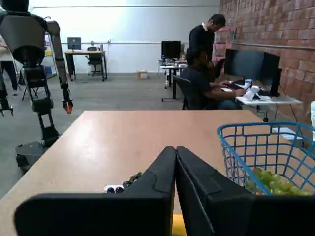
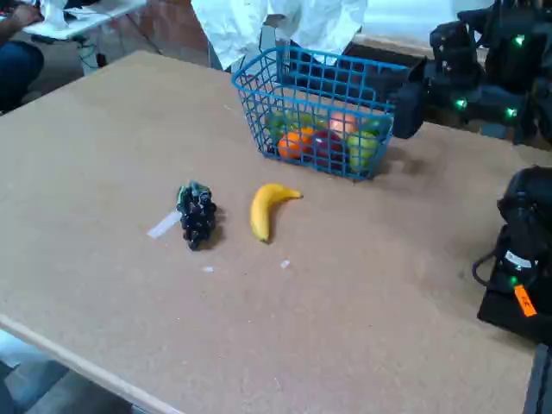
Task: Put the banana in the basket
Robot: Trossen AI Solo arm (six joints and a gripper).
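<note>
Black gripper (image 1: 175, 152) fingers fill the wrist view's foreground, pressed together, grasping nothing. Beyond, on the table (image 2: 362, 293), stand the blue basket (image 2: 321, 112) of fruit, then the banana (image 2: 266, 209) beside dark grapes (image 2: 197, 214).

bright even light, soft shadows (both views slightly blurry).

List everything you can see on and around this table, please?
banana: one, yellow, mid-table, in front of the basket.
grape bunch: one, dark, left of the banana.
basket: one, blue wire, far side of the table.
fruit in basket: several, orange, red, green.
table: one, tan.
people at desks: two, background, wrist view.
humanoid figure: one, dark, background.
end effector: one, black, jaws together, wrist view.
</note>
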